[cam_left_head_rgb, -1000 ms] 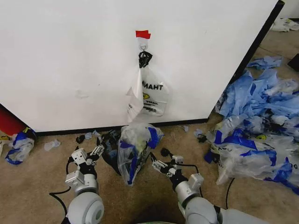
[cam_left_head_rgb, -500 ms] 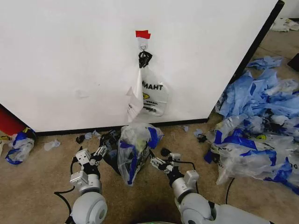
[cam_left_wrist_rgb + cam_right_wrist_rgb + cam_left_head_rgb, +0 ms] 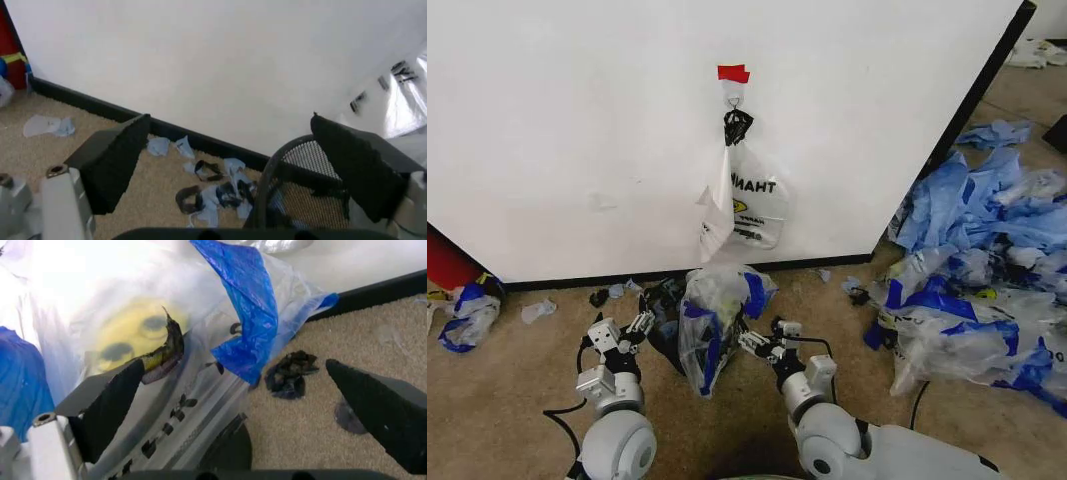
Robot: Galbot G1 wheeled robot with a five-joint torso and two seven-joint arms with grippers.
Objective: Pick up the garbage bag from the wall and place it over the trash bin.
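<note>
Blue-handled garbage bag [image 3: 715,322] over trash bin [image 3: 663,338], "THANK" bag [image 3: 749,208] on wall [image 3: 577,130]

The garbage bag [image 3: 715,325] is thin, crinkly, see-through plastic with glossy blue patches. The trash bin [image 3: 293,185] is black wire mesh, matt. The wall [image 3: 577,130] is smooth, plain white with a dull black base strip. The carpet [image 3: 507,400] looks rough and fibrous, tan.

Two arms, glossy light-grey rounded shells, silver ringed wrist sections, black cables looping alongside. Left gripper [image 3: 627,334]: white-and-silver bracketed metal body, flat black wedge-shaped fingers [image 3: 113,160], round screw head on white base. Right gripper [image 3: 760,338]: identical build.
</note>
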